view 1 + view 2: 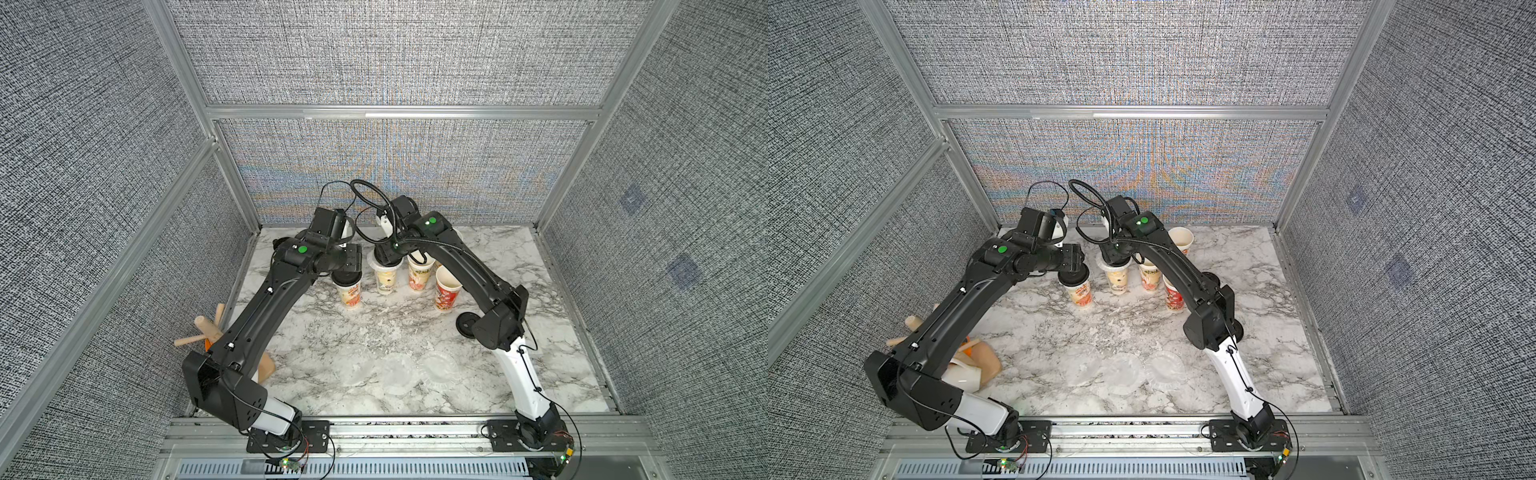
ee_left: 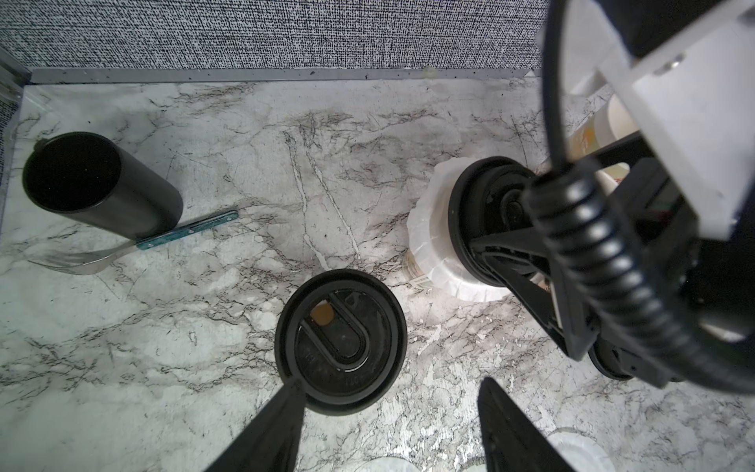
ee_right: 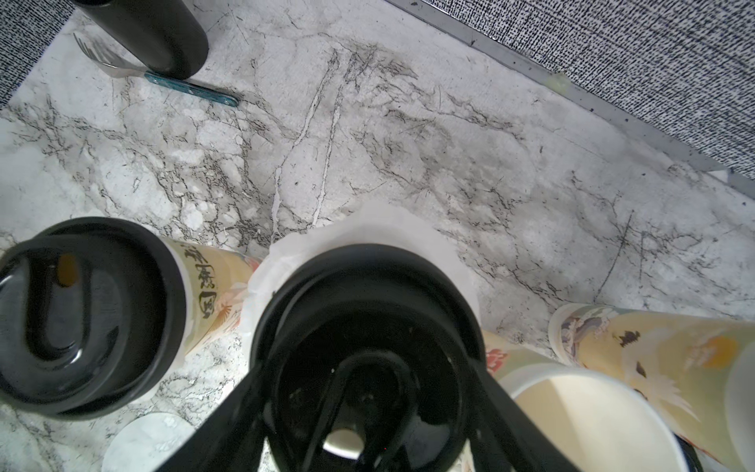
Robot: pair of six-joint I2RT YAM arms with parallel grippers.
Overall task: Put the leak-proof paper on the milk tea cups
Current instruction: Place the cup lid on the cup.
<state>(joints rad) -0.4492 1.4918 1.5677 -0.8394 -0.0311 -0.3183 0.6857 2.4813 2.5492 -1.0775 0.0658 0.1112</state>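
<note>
1. Leak-proof paper [image 3: 380,227]: thin, limp. One sheet under black lid [image 3: 367,286] on milk tea cup [image 1: 385,282], spares [image 1: 1121,372] on worktop [image 1: 374,324]. Probably best pinched at the crinkled edge.
2. Right gripper [image 3: 367,347] jaws clamp that lid; left gripper [image 2: 390,384] jaws spread, empty.

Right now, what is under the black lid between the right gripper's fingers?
A leak-proof paper sheet, its crinkled edge showing around the black lid, over a milk tea cup. Its inside is hidden.
</note>
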